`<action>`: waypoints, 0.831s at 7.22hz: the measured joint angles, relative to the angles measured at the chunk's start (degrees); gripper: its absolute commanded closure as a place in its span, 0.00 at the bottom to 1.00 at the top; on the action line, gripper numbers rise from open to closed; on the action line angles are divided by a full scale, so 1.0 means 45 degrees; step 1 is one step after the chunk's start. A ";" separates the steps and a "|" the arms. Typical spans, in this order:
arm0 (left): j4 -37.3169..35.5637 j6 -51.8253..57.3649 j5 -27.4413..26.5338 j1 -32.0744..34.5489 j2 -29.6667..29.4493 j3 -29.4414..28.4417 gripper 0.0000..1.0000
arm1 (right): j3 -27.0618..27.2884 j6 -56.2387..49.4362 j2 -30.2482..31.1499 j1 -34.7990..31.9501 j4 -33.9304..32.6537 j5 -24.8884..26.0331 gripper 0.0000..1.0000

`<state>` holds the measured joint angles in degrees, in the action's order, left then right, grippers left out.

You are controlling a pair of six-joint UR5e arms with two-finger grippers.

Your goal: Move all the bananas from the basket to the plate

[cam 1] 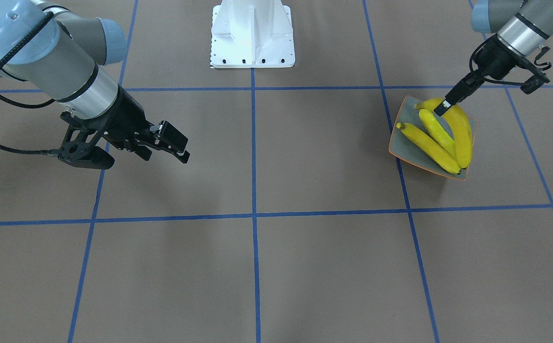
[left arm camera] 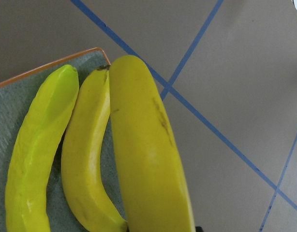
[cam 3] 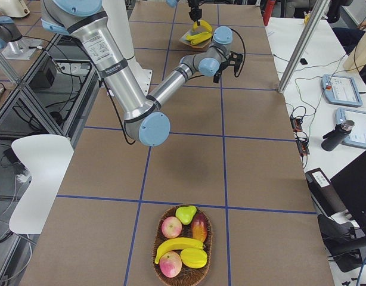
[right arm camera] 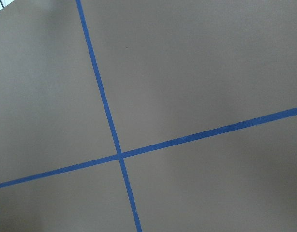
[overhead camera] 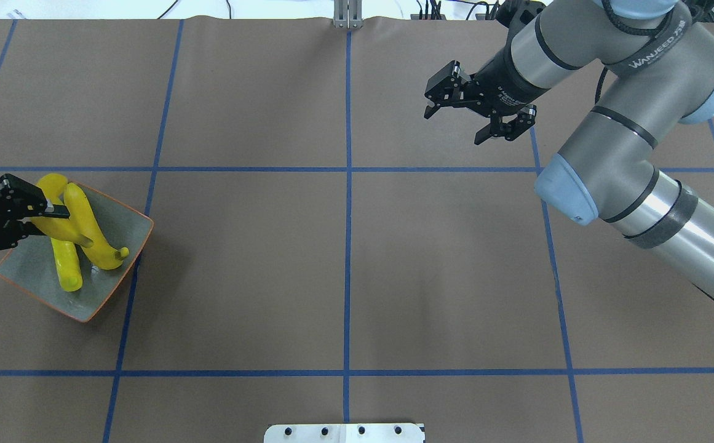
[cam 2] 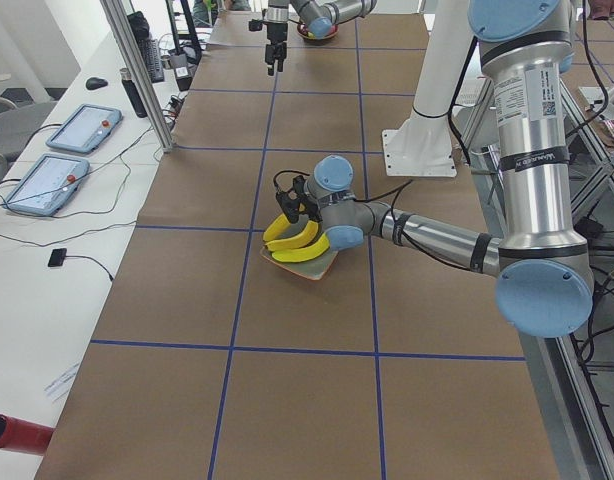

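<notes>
The speckled grey plate (overhead camera: 24, 266) with an orange rim sits at the table's left end. Two yellow bananas (overhead camera: 95, 231) lie on it, side by side. My left gripper (overhead camera: 49, 221) reaches over the plate's near corner. Its fingers close around a third banana (left arm camera: 143, 154), which is held above the plate (cam 1: 412, 153). One more banana (cam 3: 177, 243) lies in the wicker basket (cam 3: 164, 221) at the table's far right end, seen only in the right side view. My right gripper (overhead camera: 458, 122) is open and empty, hovering over bare table a little right of the middle.
The basket also holds apples, a pear and a mango. The robot's white base (cam 1: 252, 33) stands at the near middle edge. Blue tape lines divide the brown table into squares.
</notes>
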<state>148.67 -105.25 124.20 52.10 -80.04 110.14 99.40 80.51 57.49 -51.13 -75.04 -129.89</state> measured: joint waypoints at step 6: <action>0.0001 -0.0003 -0.0023 -0.0421 -0.0102 -0.0353 0.17 | 0.0088 -0.0001 0.0121 0.0051 0.0015 -0.0030 0.00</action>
<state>148.67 -105.26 124.10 50.20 -80.50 108.55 99.79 80.51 58.03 -50.90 -74.97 -130.03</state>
